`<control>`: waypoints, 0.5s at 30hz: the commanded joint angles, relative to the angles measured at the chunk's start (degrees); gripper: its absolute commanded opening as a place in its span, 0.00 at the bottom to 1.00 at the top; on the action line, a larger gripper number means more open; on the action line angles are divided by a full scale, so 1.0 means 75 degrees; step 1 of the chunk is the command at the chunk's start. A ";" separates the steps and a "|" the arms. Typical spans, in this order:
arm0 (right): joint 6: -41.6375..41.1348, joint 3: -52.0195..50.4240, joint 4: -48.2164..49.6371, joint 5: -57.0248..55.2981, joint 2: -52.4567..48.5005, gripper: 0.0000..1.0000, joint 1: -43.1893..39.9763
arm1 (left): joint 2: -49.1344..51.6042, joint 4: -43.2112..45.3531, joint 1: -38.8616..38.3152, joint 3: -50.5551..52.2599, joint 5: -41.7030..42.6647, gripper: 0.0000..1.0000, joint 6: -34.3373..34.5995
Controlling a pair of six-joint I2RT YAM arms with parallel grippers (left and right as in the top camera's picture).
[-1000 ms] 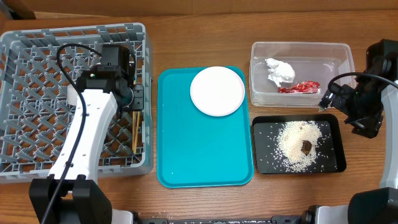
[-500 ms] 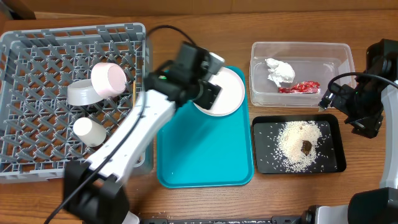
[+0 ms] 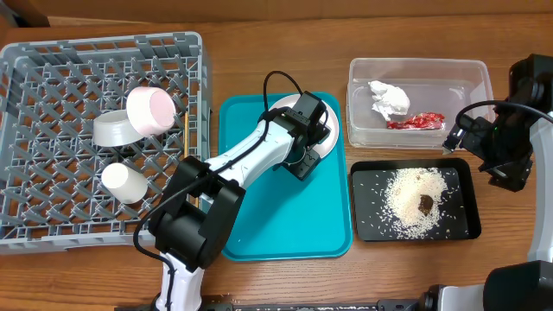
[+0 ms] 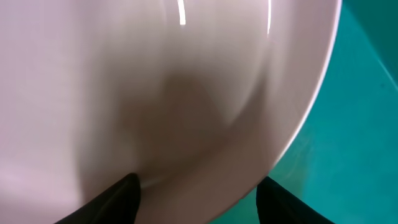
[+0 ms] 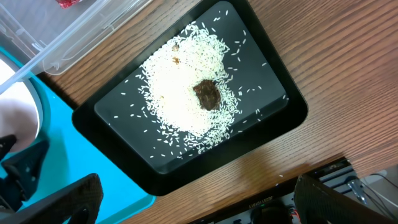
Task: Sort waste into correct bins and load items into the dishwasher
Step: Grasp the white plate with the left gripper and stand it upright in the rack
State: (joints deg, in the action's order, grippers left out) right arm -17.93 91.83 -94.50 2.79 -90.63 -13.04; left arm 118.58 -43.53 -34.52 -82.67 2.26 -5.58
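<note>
Plate (image 3: 329, 118) is found upper centre of overhead view on teal tray (image 3: 259, 207), its rim btwn the spread, unclamped fingers of left gripper (image 4: 196, 186) — right gripper (image 5: 196, 202), open & empty, is parked far right.

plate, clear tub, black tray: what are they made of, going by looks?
Plate: glazed ceramic or melamine, can't tell which. It is glossy pinkish-white with sharp light streaks.
Clear tub: thin transparent plastic, with see-through walls and a rounded moulded rim.
Black tray: probably plastic. It has a satin black finish, soft rounded corners and only dull reflections.
</note>
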 commanded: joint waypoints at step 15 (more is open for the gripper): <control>0.0050 0.0117 -0.0003 0.0052 0.0213 1.00 -0.0015 | -0.0586 -0.2946 0.0364 -0.3302 -0.0434 0.04 0.1792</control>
State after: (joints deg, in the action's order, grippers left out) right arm -17.93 91.83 -94.54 2.79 -90.63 -13.04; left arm 119.04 -64.12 -33.61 -101.65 0.01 3.14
